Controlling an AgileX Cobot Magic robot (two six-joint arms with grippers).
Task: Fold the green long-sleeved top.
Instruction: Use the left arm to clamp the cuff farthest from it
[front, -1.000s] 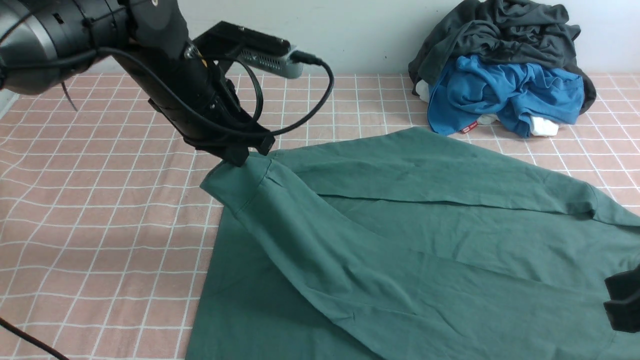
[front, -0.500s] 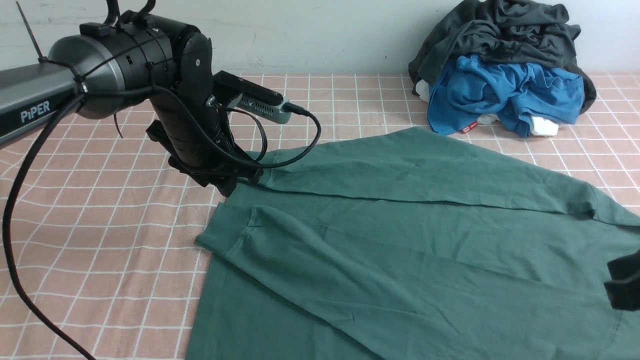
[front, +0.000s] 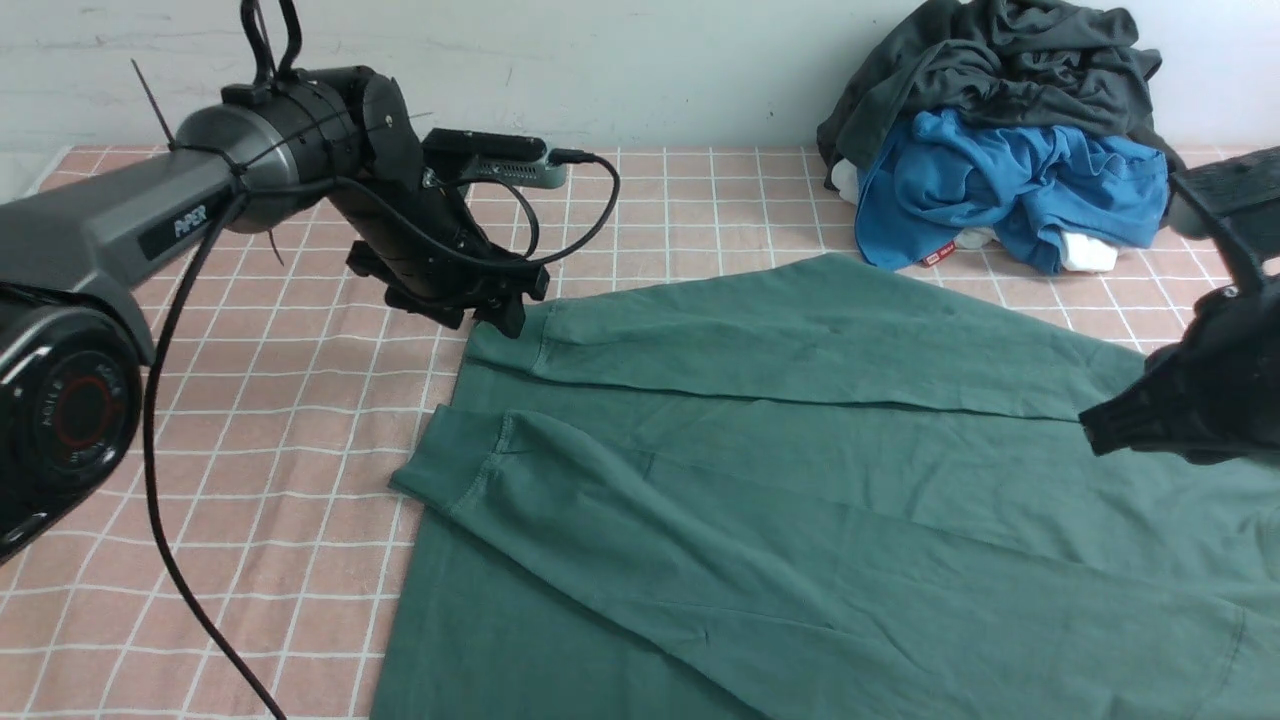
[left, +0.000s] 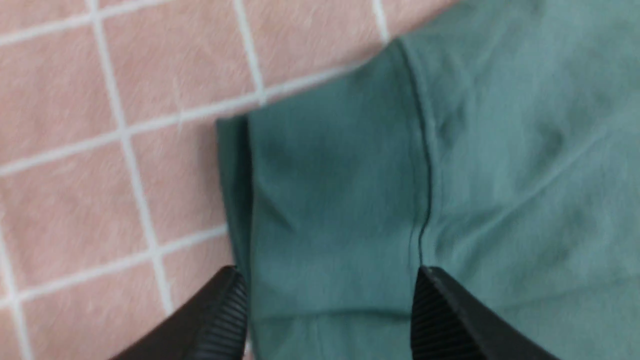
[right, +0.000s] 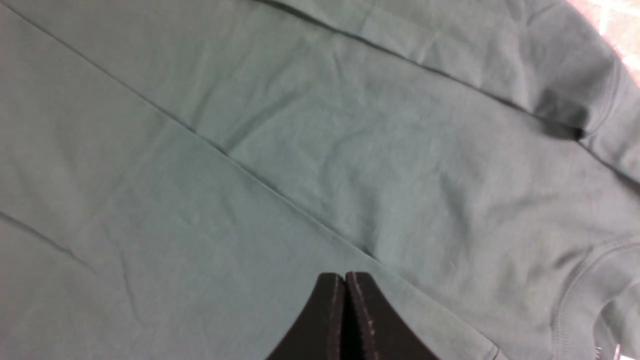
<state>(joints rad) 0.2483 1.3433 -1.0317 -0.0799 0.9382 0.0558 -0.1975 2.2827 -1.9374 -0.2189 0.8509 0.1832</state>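
Roughly halfway, by my reading: the green long-sleeved top (front: 800, 470) lies spread on the pink checked cloth (front: 250, 400) from centre out to 3 and 6 o'clock, both sleeves laid across its body, far cuff (front: 505, 335) at 10 o'clock, near cuff (front: 450, 465) at 9. The left gripper (front: 490, 310) hangs over the far cuff, jaws spread and nothing pinched (the blurred wrist view may hide a light touch), while the right gripper (front: 1100, 435), clenched empty, hovers above the body at 3 o'clock. Left, I judge, are the body folds into a compact stack.
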